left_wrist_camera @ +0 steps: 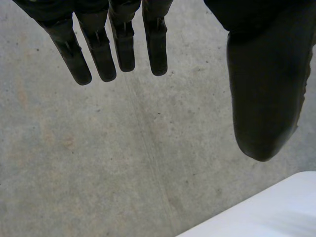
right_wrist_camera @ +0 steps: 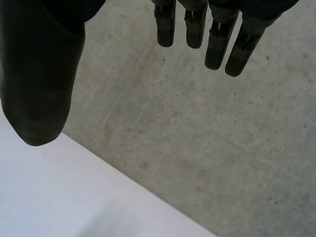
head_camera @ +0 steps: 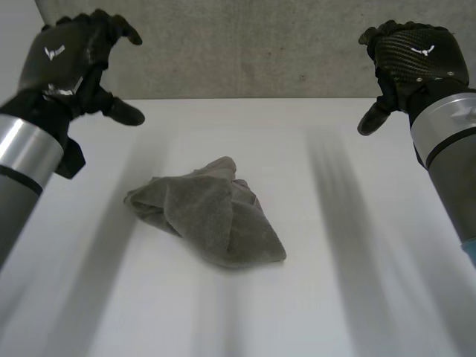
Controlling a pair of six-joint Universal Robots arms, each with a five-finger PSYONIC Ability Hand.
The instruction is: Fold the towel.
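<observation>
**Opening stage of the fold.** The towel [head_camera: 212, 216] lies crumpled in a loose grey heap near the middle of the table [head_camera: 357, 297], a little left of centre. Its layers are lapped over one another, and no edge or corner is laid out cleanly. We see the left hand [head_camera: 71, 56] raised at the far left and the right hand [head_camera: 413, 56] raised at the far right, both well apart from the towel and set against the grey wall [head_camera: 260, 44] beyond the table's far edge. In the left wrist view the fingers [left_wrist_camera: 123, 44] hang straight with the thumb standing apart, released and grasping nothing. In the right wrist view that hand's fingers [right_wrist_camera: 217, 39] are likewise straight and empty. We judge that no fold has yet been made and that the step in hand is the approach. The next move calls for both hands to descend toward the heap, each seeking its own corner or edge, so that the towel can be drawn out flat before any fold is laid. We cannot tell which flap of the heap is a true corner, so a grasp there may well gather more than one layer.
</observation>
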